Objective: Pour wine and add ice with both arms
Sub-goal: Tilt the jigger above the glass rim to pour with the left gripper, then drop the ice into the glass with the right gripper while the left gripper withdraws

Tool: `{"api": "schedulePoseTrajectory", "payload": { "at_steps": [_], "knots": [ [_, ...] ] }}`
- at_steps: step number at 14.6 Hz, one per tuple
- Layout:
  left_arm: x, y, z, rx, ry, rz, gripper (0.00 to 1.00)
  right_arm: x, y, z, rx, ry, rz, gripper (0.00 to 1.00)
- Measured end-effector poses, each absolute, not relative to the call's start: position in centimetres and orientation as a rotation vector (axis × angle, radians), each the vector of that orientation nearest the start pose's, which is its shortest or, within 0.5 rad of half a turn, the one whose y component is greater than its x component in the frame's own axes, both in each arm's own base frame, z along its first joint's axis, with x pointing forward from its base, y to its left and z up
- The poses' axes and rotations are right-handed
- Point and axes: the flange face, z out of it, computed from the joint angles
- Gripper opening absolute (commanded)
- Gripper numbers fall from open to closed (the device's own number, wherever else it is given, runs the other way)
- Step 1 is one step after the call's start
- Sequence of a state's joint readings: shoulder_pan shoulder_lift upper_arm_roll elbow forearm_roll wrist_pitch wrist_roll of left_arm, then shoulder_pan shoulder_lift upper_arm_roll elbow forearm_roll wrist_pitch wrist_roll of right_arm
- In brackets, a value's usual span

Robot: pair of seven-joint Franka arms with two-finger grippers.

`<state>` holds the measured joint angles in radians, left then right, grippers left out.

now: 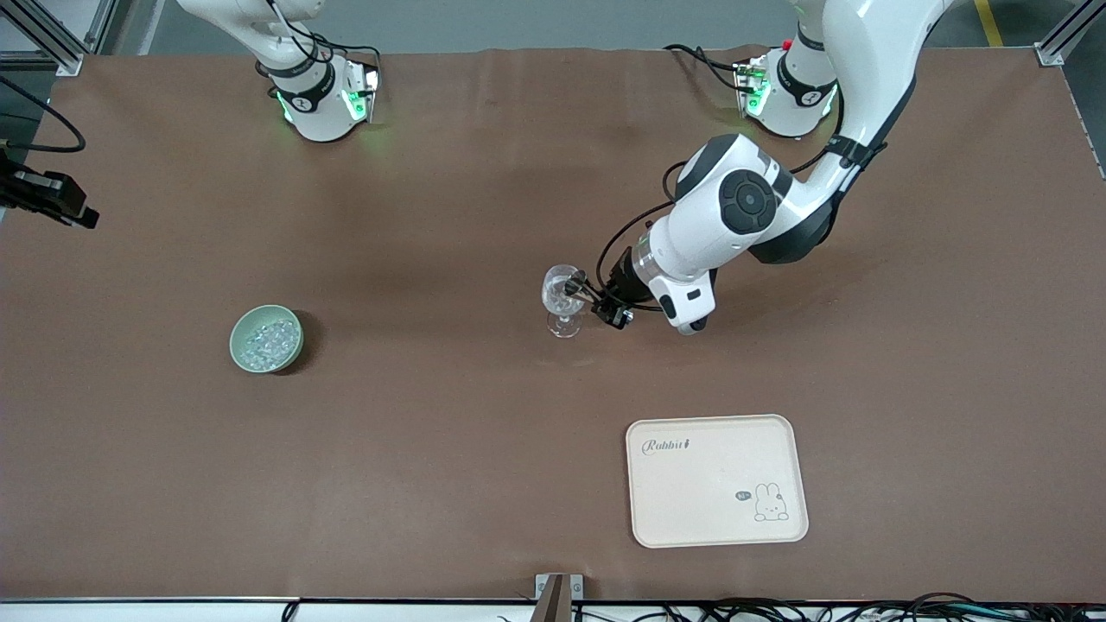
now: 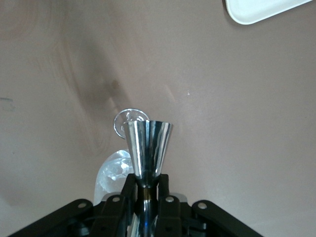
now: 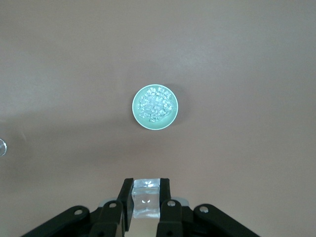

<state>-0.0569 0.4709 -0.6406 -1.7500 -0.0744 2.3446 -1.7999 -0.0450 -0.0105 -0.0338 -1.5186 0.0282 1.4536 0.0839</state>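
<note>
Pouring in hand: left gripper (image 2: 146, 190) clamped a shiny steel cone jigger (image 2: 147, 147), tipped over the clear stemmed glass (image 1: 563, 298). Right gripper (image 3: 146, 200), high over the green bowl (image 3: 170, 120) of ice (image 3: 155, 105), pinched a clear cube (image 3: 145, 196). Next, presumably carried glassward.

1 glass (image 1: 563, 298), 1 bowl (image 1: 266, 339), 1 tray (image 1: 716, 480)

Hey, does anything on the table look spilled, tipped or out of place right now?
Nothing stands out. The clear stemmed glass stands upright, the left gripper holds a tilted steel jigger at it, ice lumps stay in the green bowl, the right gripper holds one clear cube.
</note>
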Motion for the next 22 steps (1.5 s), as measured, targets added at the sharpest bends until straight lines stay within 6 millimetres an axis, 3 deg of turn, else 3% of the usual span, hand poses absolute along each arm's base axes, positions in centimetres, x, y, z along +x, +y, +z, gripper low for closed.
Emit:
{"api": "schedulePoseTrajectory", "payload": {
  "at_steps": [12,14,17,19,22],
  "knots": [
    [54.0,-40.6,38.0,-2.791,-1.955,0.319,0.01,53.8,-3.9,64.5,-3.102,0.249,0.085,0.01],
    [54.1,-40.4,38.1,-2.772,-1.971,0.364,0.01,53.8,-3.9,64.5,-3.102,0.249,0.085,0.01],
    [54.0,-40.3,38.2,-2.773,-1.975,0.575,0.01,53.8,-3.9,64.5,-3.102,0.249,0.086,0.01],
    [54.8,-38.9,38.5,-2.764,-1.993,0.719,0.01,53.8,-3.9,64.4,-3.102,0.249,0.088,0.01],
    [56.5,-34.7,39.2,-2.781,-1.976,0.915,0.01,53.8,-3.0,64.4,-3.104,0.222,0.089,0.01]
  ]
}}
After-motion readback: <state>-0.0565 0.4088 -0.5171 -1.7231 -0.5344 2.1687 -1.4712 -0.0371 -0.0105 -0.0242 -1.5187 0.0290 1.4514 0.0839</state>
